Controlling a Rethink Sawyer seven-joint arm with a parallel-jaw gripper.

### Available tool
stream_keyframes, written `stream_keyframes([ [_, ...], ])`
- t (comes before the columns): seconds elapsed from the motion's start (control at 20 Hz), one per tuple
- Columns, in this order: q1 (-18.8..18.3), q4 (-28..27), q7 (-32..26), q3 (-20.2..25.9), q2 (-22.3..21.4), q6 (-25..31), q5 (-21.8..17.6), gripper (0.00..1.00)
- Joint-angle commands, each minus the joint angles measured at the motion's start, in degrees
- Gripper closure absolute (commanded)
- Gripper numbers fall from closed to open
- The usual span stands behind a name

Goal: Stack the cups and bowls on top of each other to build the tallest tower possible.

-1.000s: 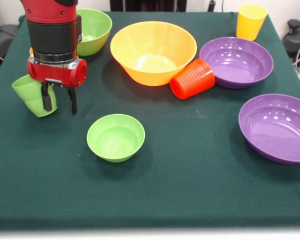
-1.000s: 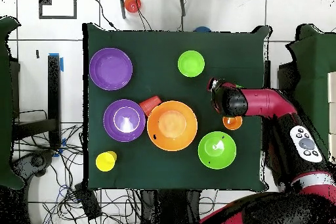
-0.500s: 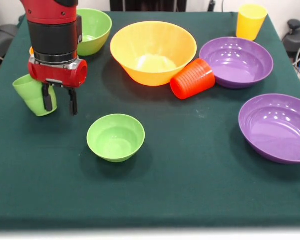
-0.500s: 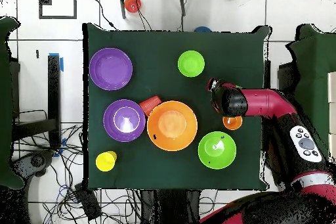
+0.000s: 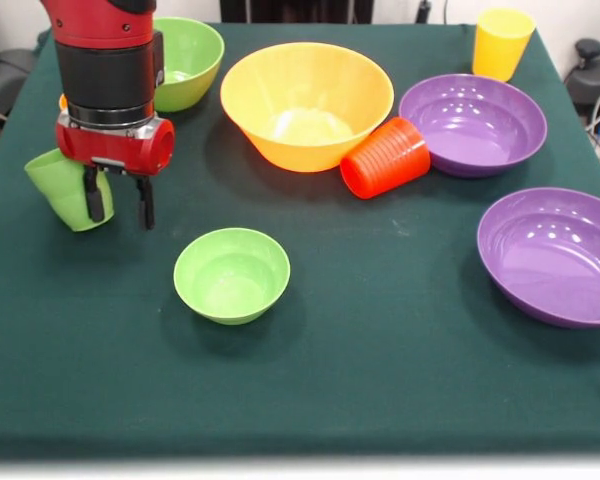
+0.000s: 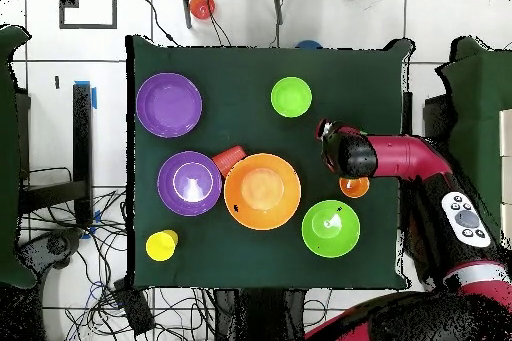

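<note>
My gripper (image 5: 117,200) hangs open over the table's left side. Its left finger (image 5: 93,195) rests against a tilted light green cup (image 5: 62,190); the right finger is free. A sliver of the orange cup (image 6: 354,186) shows by the arm. The red cup (image 5: 385,157) lies on its side between the big orange-yellow bowl (image 5: 307,100) and a purple bowl (image 5: 472,122). The yellow cup (image 5: 502,42) stands upright at the back right. A second purple bowl (image 5: 552,253), a small green bowl (image 5: 231,273) and a larger green bowl (image 5: 185,60) stand apart. No tower shows.
The table (image 5: 400,380) is covered in dark green cloth. In the overhead view a small red object (image 6: 202,5) and cables lie on the floor beyond the table's edges.
The light green cup has shifted very slightly at the left finger. The arm has hardly moved.
</note>
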Motion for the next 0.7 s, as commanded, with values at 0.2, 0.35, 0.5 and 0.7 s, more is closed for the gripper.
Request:
stream_keyframes([
  [0.2,2.8,-2.4,-7.9,-1.7,1.8,7.2,-2.4,0.00],
  [0.35,2.7,-2.2,-7.6,-1.6,2.1,6.6,-2.5,0.00],
  [0.5,2.9,-2.6,-7.6,-1.6,2.4,6.0,-2.8,0.00],
  [0.7,2.9,-2.8,-7.7,-1.5,2.3,6.4,-2.6,0.00],
])
